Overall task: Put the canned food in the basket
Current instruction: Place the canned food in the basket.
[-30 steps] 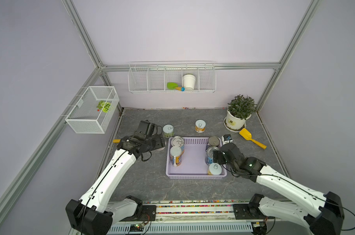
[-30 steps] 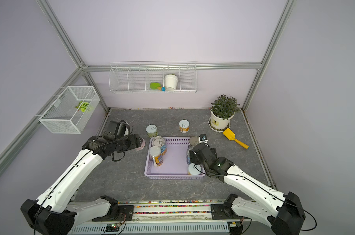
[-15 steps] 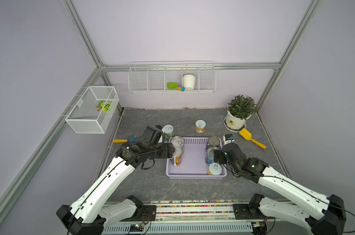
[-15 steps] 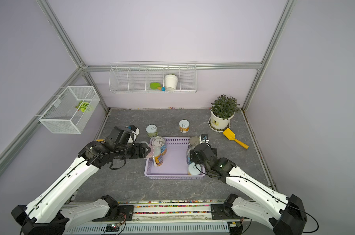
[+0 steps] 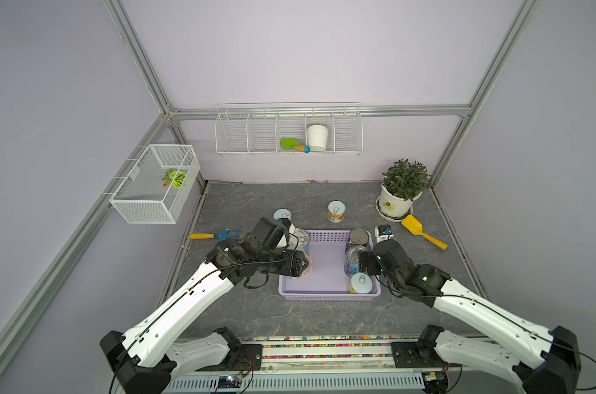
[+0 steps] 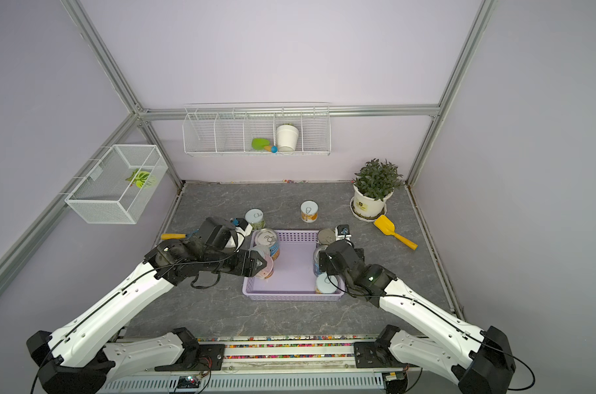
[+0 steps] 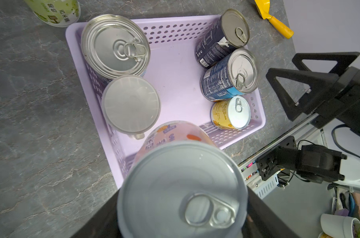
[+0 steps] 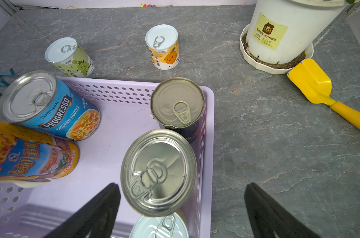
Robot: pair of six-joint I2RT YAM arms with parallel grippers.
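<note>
Left end effector (image 7: 181, 222) clamps a pink can (image 7: 175, 164) upright over the basket's (image 7: 257, 123) near left corner, apparently to lower it beside five stowed cans (image 7: 229, 74). Right end effector (image 8: 183, 212) hovers above them, jaws apart. A green can (image 8: 69, 55) and an orange can (image 8: 163, 47) wait on the bench (image 5: 255, 307).

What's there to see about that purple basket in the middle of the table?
The basket is a shallow lavender rectangle, plastic by its look, with rows of round holes in its walls and a plain floor. It sits flat on the grey stone-patterned table. Five cans stand in it: two along one side wall, three along the opposite. The left gripper holds a pink-labelled can over its near corner; whether that can touches the floor I cannot tell.
</note>
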